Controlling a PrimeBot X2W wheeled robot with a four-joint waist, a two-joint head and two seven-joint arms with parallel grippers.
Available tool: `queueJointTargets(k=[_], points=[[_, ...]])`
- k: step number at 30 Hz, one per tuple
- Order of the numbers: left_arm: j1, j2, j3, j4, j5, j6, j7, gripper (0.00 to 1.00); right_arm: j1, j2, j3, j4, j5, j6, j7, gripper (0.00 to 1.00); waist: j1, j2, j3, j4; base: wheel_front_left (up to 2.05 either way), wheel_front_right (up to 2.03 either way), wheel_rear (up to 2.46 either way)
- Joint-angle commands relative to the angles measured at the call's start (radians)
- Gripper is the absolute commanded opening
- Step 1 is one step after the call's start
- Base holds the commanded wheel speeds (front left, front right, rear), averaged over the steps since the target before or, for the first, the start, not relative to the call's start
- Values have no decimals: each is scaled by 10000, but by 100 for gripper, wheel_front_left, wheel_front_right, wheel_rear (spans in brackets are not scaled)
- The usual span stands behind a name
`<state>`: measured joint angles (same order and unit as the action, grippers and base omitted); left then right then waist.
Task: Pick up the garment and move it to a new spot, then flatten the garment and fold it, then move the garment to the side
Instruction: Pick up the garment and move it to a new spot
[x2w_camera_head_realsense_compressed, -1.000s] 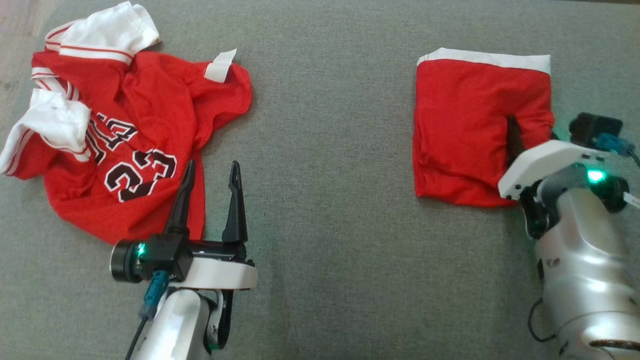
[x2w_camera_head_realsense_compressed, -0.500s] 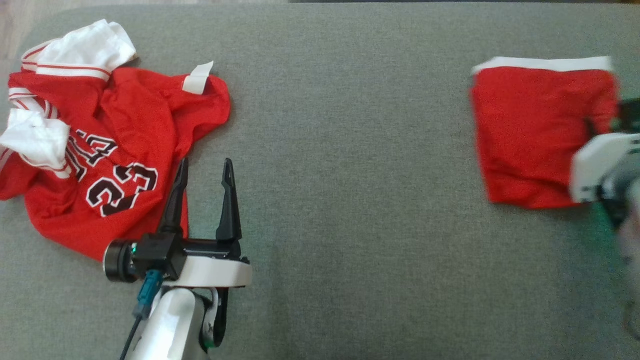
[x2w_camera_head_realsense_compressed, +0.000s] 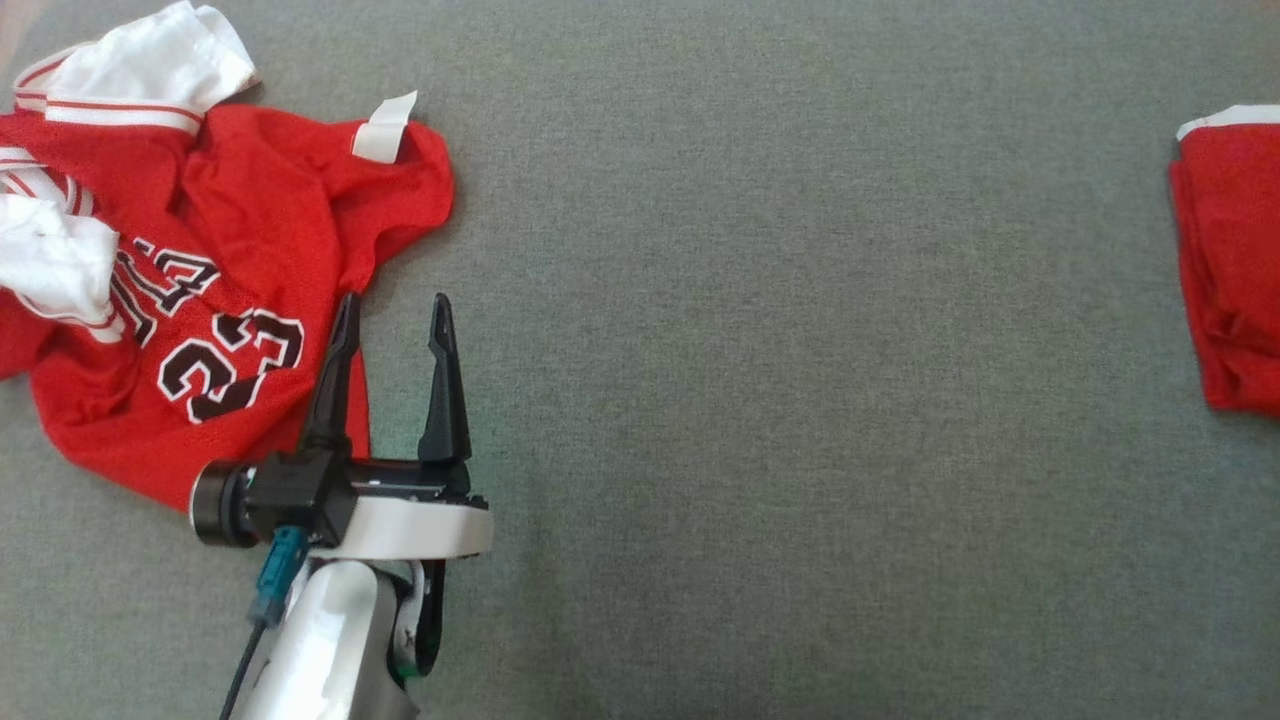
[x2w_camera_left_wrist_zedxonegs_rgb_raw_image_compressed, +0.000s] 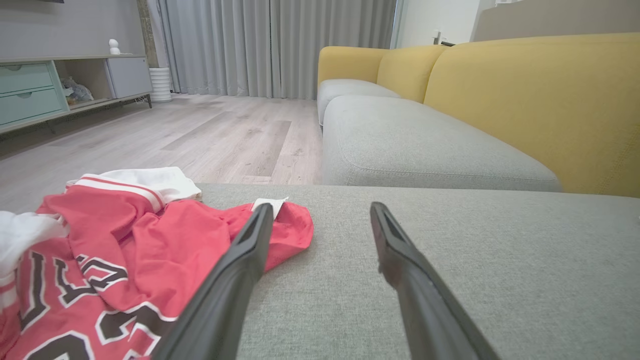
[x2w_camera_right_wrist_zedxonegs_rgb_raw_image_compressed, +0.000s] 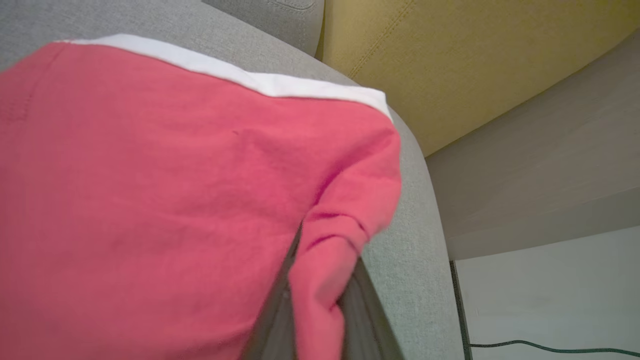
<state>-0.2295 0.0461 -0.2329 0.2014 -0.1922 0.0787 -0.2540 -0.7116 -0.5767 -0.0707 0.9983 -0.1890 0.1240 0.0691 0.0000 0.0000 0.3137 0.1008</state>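
The garment (x2w_camera_head_realsense_compressed: 1235, 280) is folded, red with a white band, and lies at the far right edge of the head view, partly cut off by the frame. In the right wrist view the garment (x2w_camera_right_wrist_zedxonegs_rgb_raw_image_compressed: 150, 175) spreads over the grey cushion. My right gripper (x2w_camera_right_wrist_zedxonegs_rgb_raw_image_compressed: 327, 250) is shut on a bunched fold at its near right corner. My left gripper (x2w_camera_head_realsense_compressed: 394, 300) stands open at the lower left with nothing between its fingers. Its left finger overlaps the hem of a crumpled red jersey (x2w_camera_head_realsense_compressed: 250, 230). The left wrist view shows the left gripper (x2w_camera_left_wrist_zedxonegs_rgb_raw_image_compressed: 321, 207) open, above bare cushion.
The jersey (x2w_camera_left_wrist_zedxonegs_rgb_raw_image_compressed: 125, 245), with black-and-white number 23 and white sleeves, lies bunched at the left. A wide stretch of grey cushion (x2w_camera_head_realsense_compressed: 750, 300) lies between the two garments. The cushion's right edge (x2w_camera_right_wrist_zedxonegs_rgb_raw_image_compressed: 420, 225) drops off close beside the garment. A yellow sofa back (x2w_camera_left_wrist_zedxonegs_rgb_raw_image_compressed: 525, 100) rises behind.
My right gripper has shut on the folded garment and carried it to the right, to the edge of the head view. The head view has shifted a little. The left gripper stays open.
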Motion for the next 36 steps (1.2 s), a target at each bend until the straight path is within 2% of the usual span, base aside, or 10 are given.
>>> queueJointTargets(k=[1, 8, 9, 17, 23, 24, 30, 31, 36], points=[[-281, 41, 362, -308, 111, -29, -78, 100, -221, -366, 55, -224, -100, 67, -127, 0, 0, 0, 39, 13, 0, 0, 0], [-390, 41, 363, -247, 123, -78, -78, 100, -235, -376, -430, -284, -434, 67, -461, 2, 0, 0, 140, 82, 0, 0, 0], [-400, 41, 366, -238, 127, -75, -78, 100, -224, -346, -568, -354, -527, 67, -534, 100, 0, 0, 138, 85, 0, 0, 0], [-342, 41, 498, -157, 128, -35, -78, 100, -85, 408, -1379, -984, -1172, 67, -492, 100, 0, 0, -356, -61, 0, 0, 0], [-81, 41, 766, -230, 123, 14, -78, 100, -171, 1743, -1424, -2234, -920, 67, -765, 100, 0, 0, -1138, -328, 0, 0, 0], [-81, 41, 766, -230, 123, 14, -78, 100, -171, 1743, -1424, -2234, -920, 67, -765, 100, 0, 0, -1138, -328, 0, 0, 0], [286, 41, 1130, -364, -4, 34, -78, 100, 80, 3612, -1010, -4307, 383, 67, -1309, 100, 0, 0, -1896, -498, 0, 0, 0], [445, 41, 1229, -373, -75, 42, -78, 100, 308, 4236, -968, -5147, 1094, 67, -1432, 100, 0, 0, -2119, -533, 0, 0, 0], [886, 41, 1300, -320, -54, 17, -78, 100, 1507, 5088, -638, -6725, 2289, 67, -1789, 100, 0, 0, -2611, -568, 0, 0, 0]])
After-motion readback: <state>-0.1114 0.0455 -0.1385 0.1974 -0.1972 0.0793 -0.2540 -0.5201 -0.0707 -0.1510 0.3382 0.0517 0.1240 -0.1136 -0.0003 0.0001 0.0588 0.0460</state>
